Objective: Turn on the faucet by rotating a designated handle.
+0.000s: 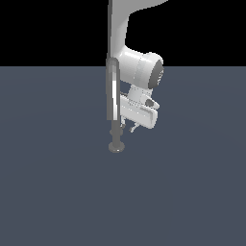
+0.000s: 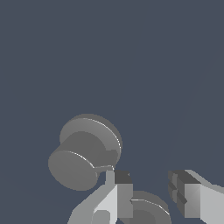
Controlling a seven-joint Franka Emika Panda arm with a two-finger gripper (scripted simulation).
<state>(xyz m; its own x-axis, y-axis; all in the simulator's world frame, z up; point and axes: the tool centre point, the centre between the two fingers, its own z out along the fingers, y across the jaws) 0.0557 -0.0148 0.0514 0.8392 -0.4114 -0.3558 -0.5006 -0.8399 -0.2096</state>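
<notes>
The faucet (image 1: 113, 91) is slim grey metal, with a tall narrow arched spout, a short stem and a small round base (image 1: 116, 146) on the floor. My gripper (image 1: 132, 128) hangs just behind it, towards the exterior view's right, at stem height. In the wrist view the gripper (image 2: 151, 187) is open and empty. A stack of round grey faucet parts (image 2: 85, 153) lies beside one finger (image 2: 123, 188). Another round grey part (image 2: 146, 211) shows low between the fingers. I cannot tell which part is the handle or whether the fingers touch it.
The white robot arm (image 1: 139, 67) rises behind the faucet and out of the top of the exterior view. A flat dark blue-grey floor (image 1: 192, 192) spreads all around, with black background above it.
</notes>
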